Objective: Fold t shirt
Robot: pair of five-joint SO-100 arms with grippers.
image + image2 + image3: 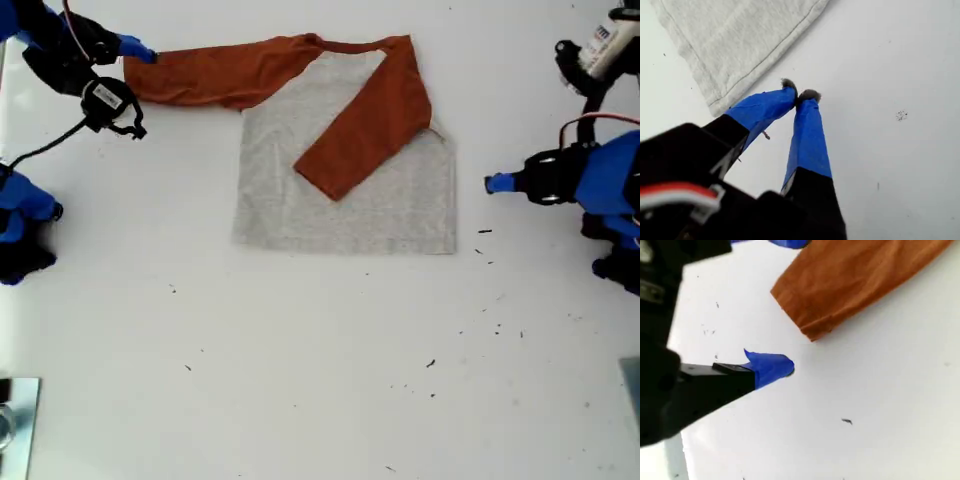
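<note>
At the exterior view's left, my second pincer (pixel 140 52) sits at the upper corner, just beside the cuff of the t shirt's outstretched orange sleeve (pixel 200 75). In the second wrist view its jaws stand wide: one blue-taped finger (pixel 771 368) is over bare tabletop (pixel 880 405) and the other shows only at the frame's edge past the cuff (pixel 810 322), with the sleeve's end between them.

The t shirt (pixel 360 205) lies flat in the middle of the white tabletop (pixel 320 380), grey body spread, hem toward the camera. Its other orange sleeve (pixel 365 135) is folded diagonally across the chest, cuff pointing toward the exterior view's lower left.

At the exterior view's right, my first pincer (pixel 492 184) lies low near the shirt's side edge, apart from it. In the first wrist view (pixel 800 95) its blue fingers meet at the tips, closed on nothing, with a grey hem corner (pixel 722 102) near them.
</note>
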